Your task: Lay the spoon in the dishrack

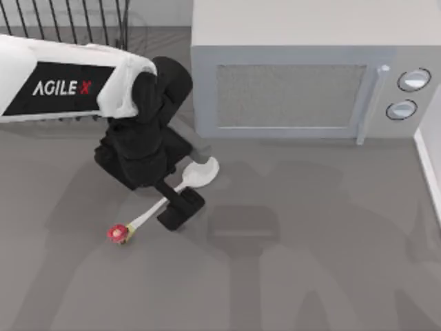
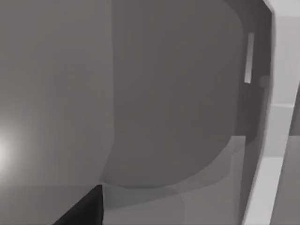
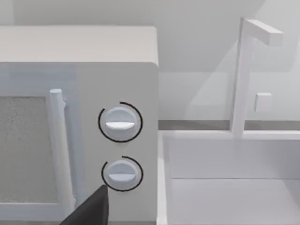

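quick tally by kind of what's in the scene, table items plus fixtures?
Spoon: 1, on the table at the left gripper
Dishrack: 1, at the table's back left
Microwave: 1, door closed
Microwave knobs: 2
Sink: 1, with a faucet
Total: 6

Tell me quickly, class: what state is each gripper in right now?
Left gripper: down at the spoon on the table, fingers either side of its handle; cannot tell if shut.
Right gripper: state cannot be told.
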Available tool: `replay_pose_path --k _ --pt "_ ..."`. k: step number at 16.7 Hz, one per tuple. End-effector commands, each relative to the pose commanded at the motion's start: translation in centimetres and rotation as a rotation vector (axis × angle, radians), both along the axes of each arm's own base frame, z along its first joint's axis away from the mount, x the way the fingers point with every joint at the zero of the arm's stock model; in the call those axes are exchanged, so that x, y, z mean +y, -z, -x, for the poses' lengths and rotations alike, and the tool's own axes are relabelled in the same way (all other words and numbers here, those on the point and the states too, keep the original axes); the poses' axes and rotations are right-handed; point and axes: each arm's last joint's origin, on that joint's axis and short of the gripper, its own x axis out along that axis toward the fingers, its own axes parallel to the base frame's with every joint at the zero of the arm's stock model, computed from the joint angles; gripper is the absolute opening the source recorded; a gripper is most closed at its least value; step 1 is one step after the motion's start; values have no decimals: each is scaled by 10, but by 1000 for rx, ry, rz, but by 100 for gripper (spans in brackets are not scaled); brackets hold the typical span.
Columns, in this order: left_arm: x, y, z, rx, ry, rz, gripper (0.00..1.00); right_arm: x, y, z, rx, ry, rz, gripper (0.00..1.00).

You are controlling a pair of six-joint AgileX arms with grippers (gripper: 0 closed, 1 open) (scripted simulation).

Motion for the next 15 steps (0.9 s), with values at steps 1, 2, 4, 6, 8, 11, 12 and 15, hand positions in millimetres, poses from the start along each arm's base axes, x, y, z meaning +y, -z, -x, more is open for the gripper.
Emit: replay_pose_path --k 1,2,4,6,8,11,12,15 --pt "0 0 0 0 0 0 32 0 0 0 0 0 0 100" --pt "0 0 0 0 0 0 25 0 0 0 0 0 0 100" --pt "0 0 0 0 0 0 10 0 0 0 0 0 0 100" --pt "0 0 0 0 0 0 0 0 0 0 0 0 0 100" --pt "0 0 0 0 0 0 0 0 0 0 0 0 0 100" --pt "0 0 0 0 0 0 0 0 0 0 0 0 0 100" --pt "0 0 0 0 0 0 0 0 0 0 0 0 0 100" --pt "-1 -22 -1 -31 -4 28 0 0 0 0 0 0 0 100"
